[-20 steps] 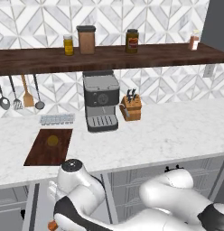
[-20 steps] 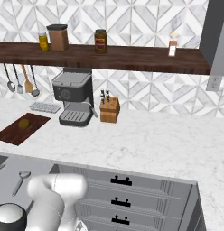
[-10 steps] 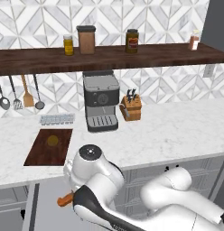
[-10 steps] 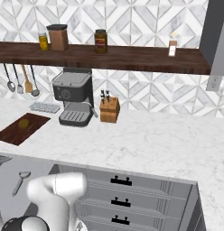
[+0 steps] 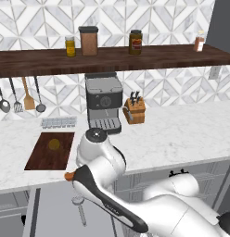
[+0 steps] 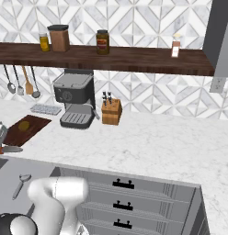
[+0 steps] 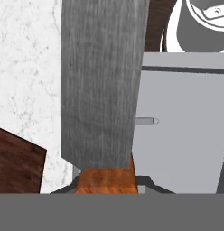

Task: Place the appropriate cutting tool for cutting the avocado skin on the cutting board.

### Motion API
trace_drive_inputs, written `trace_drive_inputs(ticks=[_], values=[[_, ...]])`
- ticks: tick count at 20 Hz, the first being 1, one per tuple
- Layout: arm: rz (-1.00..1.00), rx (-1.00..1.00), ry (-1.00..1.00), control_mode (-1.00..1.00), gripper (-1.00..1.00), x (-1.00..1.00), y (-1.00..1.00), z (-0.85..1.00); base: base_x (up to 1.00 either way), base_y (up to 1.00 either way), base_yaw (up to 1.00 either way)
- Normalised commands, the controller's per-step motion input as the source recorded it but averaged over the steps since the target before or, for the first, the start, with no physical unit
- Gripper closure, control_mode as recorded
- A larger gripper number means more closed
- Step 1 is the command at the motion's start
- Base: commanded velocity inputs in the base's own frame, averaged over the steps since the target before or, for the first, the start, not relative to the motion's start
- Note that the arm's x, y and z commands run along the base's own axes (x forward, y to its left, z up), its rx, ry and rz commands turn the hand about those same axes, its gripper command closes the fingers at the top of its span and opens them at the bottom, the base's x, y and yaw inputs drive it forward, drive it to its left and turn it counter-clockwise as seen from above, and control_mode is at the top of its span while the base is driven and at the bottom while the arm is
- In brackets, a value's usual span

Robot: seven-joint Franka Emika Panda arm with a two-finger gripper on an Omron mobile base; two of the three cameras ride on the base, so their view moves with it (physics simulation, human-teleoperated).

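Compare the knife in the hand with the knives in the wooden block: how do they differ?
The knife has an orange handle, while the knives in the block show black handles. The knife's grey blade is bare in the hand view; the block knives' blades are hidden inside the wooden block. The knife is held by the shut hand, off the counter; the block knives stand on it.

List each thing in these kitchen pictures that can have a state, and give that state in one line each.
Claw: shut on the knife.
Knife: held, lifted, not yet on the board.
Cutting board: flat on the counter, avocado on it.
Avocado: whole, uncut.
Drawers: one open, the others shut.
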Motion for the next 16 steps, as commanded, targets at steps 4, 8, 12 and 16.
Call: trace_drive_inputs(ticks=[4, 8, 12, 16], values=[[-0.23, 0.00, 0.00, -1.00, 1.00, 0.88, 0.00, 0.05, 0.00, 0.00, 0.00], [-0.20, 0.00, 0.06, -1.00, 1.00, 0.90, 0.09, 0.00, 0.00, 0.00, 0.00], [-0.03, 0.02, 0.07, -1.00, 1.00, 0.72, 0.13, 0.00, 0.00, 0.00, 0.00], [0.09, 0.06, 0.04, -1.00, 1.00, 0.56, 0.24, -0.03, 0.00, 0.00, 0.00]])
